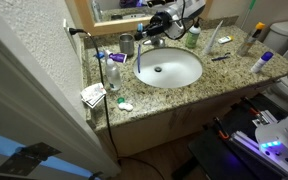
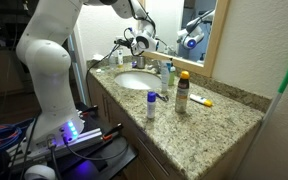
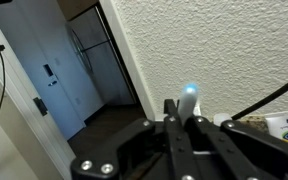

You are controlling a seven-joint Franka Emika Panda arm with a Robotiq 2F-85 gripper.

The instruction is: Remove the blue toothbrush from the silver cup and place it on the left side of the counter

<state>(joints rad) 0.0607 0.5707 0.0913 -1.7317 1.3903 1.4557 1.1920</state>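
Observation:
My gripper (image 3: 182, 112) is shut on the blue toothbrush (image 3: 190, 95), whose pale blue end sticks out past the closed fingers in the wrist view. In both exterior views the gripper (image 1: 149, 28) (image 2: 131, 40) hangs above the back of the counter (image 1: 224, 75), up and just to the right of the silver cup (image 1: 126, 44) in the first and up and to its left in the second. The wrist camera faces sideways at a white textured wall and a doorway. The toothbrush can be made out in the first exterior view. The cup is out of the wrist view.
A white sink basin (image 1: 169, 68) with a chrome faucet (image 1: 156, 40) fills the counter's middle. A clear plastic bottle (image 1: 111, 72) and white packets (image 1: 92, 95) sit at its left end. A green bottle (image 1: 192, 38) and other bottles (image 2: 181, 92) stand to the right.

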